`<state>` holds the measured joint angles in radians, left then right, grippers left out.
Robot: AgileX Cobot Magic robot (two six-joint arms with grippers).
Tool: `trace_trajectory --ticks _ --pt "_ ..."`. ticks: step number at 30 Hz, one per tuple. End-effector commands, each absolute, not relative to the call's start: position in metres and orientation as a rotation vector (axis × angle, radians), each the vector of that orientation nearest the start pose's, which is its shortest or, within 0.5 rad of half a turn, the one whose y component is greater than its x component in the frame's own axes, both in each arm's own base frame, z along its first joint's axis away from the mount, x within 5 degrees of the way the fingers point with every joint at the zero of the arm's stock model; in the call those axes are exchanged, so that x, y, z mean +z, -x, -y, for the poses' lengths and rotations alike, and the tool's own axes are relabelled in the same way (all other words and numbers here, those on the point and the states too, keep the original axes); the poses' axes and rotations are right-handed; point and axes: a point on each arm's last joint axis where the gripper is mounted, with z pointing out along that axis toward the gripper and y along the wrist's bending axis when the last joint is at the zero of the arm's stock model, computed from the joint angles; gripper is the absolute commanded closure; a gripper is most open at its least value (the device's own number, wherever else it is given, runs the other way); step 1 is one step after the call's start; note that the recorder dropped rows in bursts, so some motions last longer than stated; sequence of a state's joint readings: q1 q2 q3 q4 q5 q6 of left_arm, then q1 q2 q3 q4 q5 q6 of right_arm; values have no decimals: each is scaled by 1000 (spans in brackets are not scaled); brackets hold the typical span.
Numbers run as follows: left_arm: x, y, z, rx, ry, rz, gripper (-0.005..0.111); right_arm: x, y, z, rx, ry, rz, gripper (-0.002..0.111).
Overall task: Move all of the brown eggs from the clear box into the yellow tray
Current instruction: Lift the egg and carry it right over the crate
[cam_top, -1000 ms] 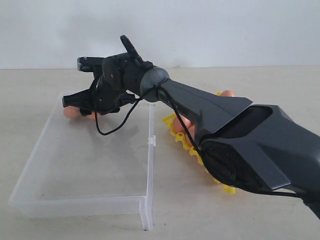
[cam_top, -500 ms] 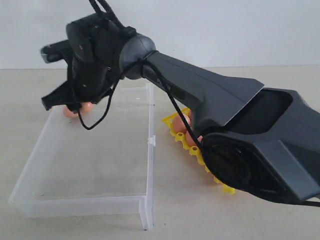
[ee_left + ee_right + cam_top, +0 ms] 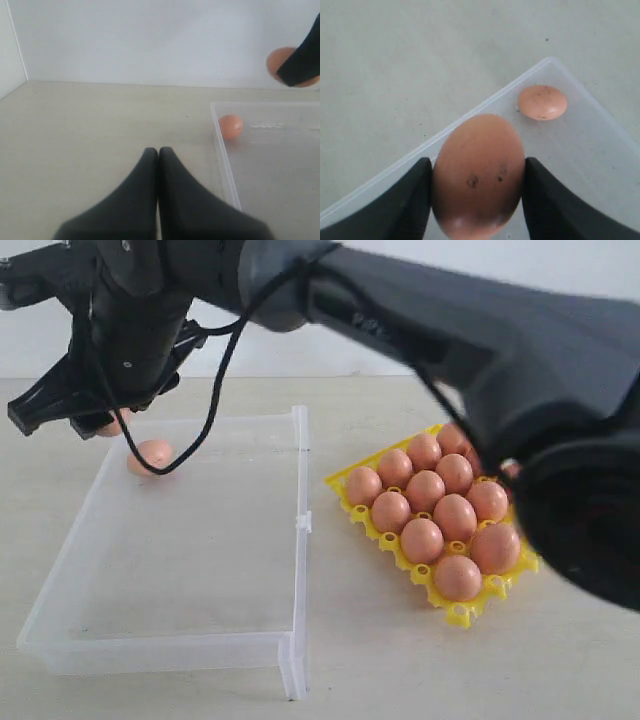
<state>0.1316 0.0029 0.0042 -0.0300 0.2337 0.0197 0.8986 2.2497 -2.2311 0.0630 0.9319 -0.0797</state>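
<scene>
Meeting a white wall (image 3: pixel 150 40), pale worktop (image 3: pixel 380 665), clear box (image 3: pixel 299 540) with one brown egg (image 3: pixel 146 454) in its far corner, right fingers (image 3: pixel 410 200) pinching a second egg (image 3: pixel 477 175), left fingers (image 3: pixel 145 200) pressed together

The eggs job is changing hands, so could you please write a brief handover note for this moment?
Right gripper: shut on the held egg, raised over the box's corner.
Left gripper: shut, empty, over the table beside the box.
Done: fourteen tray eggs seated in the tray.
Left: place the held egg, then fetch the last egg lying in the box.
</scene>
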Motion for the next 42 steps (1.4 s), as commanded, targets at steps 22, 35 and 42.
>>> trace_trajectory --ticks 22,35,42 --pt "192 -55 -6 78 116 -1713 111 244 -173 -25 33 202 -1910 109" --pt "192 -55 -6 78 116 -1713 111 241 -282 -21 -116 374 -2153 109" --pt "192 -55 -6 78 116 -1713 111 269 -310 -25 -79 339 -2111 109"
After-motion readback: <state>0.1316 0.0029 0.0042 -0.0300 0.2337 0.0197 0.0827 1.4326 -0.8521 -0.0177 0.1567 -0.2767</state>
